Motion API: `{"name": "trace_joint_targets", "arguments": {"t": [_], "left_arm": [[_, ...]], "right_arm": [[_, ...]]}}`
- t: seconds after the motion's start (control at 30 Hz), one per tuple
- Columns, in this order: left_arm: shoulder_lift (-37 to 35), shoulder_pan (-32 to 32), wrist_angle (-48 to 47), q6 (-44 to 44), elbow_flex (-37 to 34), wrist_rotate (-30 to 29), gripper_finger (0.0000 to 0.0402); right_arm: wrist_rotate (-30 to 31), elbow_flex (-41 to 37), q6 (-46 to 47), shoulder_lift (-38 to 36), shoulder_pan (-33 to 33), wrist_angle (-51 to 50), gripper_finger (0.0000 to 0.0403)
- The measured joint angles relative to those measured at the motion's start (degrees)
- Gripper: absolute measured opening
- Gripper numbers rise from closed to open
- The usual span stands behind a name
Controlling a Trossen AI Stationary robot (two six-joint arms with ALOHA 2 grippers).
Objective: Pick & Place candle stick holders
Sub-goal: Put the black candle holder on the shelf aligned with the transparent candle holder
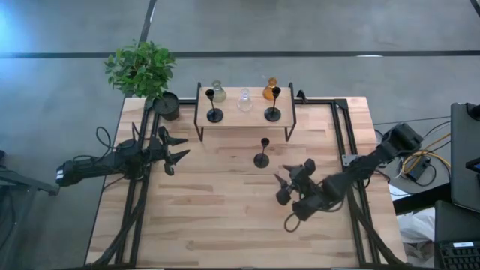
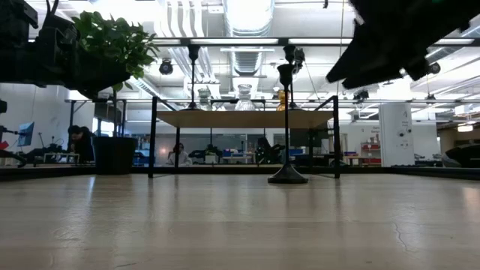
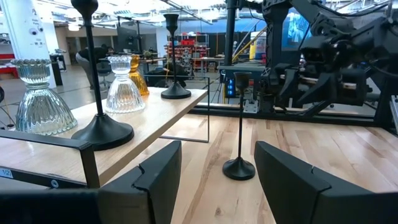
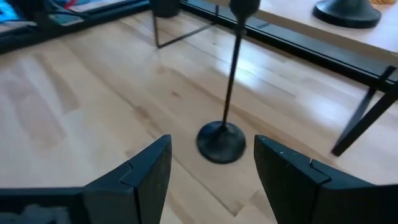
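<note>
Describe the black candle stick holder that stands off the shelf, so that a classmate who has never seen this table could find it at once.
Start at the small raised shelf near the table's far edge. Just in front of it, on the bare wooden tabletop, stands one slim black candle stick holder with disc base, thin stem and small cup. Its two black twins and the three glass holders all stand on the shelf; this one alone stands on the table.

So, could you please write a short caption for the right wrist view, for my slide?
Open right gripper faces a slim black candle stick holder standing upright on the wooden table, near the raised shelf.
</note>
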Motion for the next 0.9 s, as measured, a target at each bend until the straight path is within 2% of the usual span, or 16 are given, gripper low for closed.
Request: {"name": "trace_joint_targets", "arguments": {"t": [0.2,0.33,0.43,0.9], "left_arm": [[0.0,0.0,0.0,0.0,0.0,0.0,0.0209],[0.0,0.0,0.0,0.0,0.0,0.0,0.0209],[0.0,0.0,0.0,0.0,0.0,0.0,0.0209],[0.0,0.0,-0.1,0.0,0.0,0.0,0.0209]], "right_arm": [[-0.2,0.0,-2.2,3.2,-4.6,7.2,0.0219],[-5.0,0.0,-7.7,5.3,-8.4,14.1,0.0219],[-6.0,0.0,-11.4,6.9,-10.7,18.4,0.0219],[-7.9,0.0,-12.9,9.1,-18.3,20.9,0.0209]]}}
